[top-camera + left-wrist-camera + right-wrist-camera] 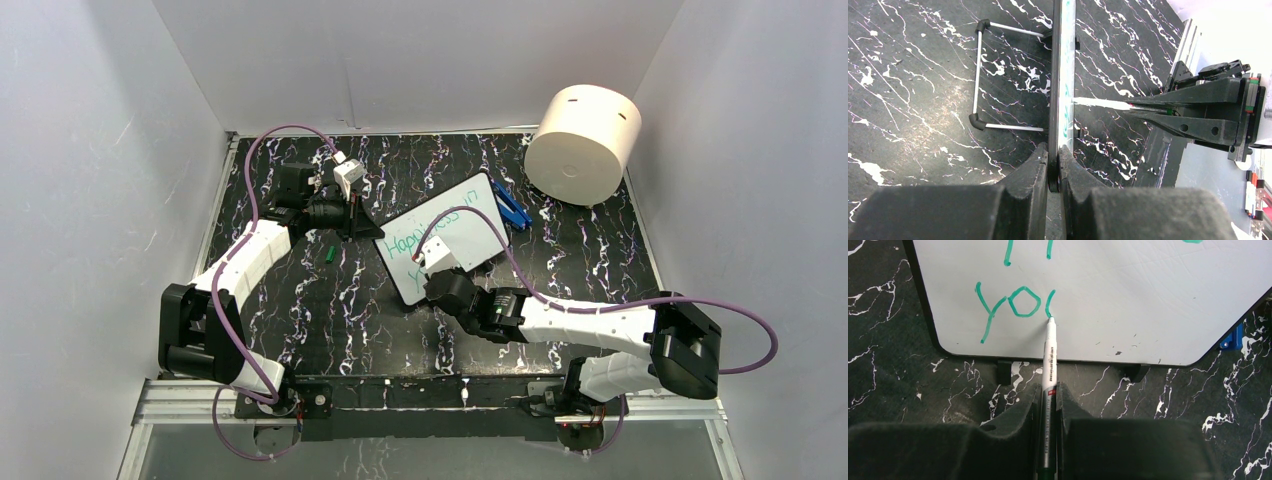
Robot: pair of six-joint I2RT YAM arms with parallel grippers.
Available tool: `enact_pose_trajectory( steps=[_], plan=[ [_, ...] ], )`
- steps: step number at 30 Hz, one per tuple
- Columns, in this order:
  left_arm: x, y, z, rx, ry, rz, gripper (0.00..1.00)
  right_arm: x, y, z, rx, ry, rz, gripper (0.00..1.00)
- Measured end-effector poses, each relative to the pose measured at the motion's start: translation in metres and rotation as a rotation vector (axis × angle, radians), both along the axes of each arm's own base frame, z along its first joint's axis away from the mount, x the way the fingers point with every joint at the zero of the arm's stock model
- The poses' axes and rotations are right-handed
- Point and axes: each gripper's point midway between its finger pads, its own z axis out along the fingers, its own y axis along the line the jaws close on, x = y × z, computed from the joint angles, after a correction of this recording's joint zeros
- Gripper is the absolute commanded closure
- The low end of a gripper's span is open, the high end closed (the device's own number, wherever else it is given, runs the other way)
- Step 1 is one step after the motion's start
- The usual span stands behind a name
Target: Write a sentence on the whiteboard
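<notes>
The whiteboard stands propped at the table's middle, edge-on in the left wrist view. My left gripper is shut on the board's black-framed edge. My right gripper is shut on a white marker, whose tip touches the board. The sentence is teal lettering in two slanted lines. The lower line reads "Yo" plus a fresh curved stroke at the marker tip. My right wrist hides part of that lower line in the top view.
A big cream cylinder lies at the back right. A blue object rests beside the board's right edge. A small green cap lies on the dark marbled table left of the board. A wire stand props the board from behind.
</notes>
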Motion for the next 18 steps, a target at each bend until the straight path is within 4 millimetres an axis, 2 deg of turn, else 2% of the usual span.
enact_pose_trajectory(
  steps=[18],
  plan=[
    [0.0,0.0,0.0,0.001,0.001,0.0,1.0,0.014,-0.002,0.012,0.018,-0.054,-0.034,1.0]
  ],
)
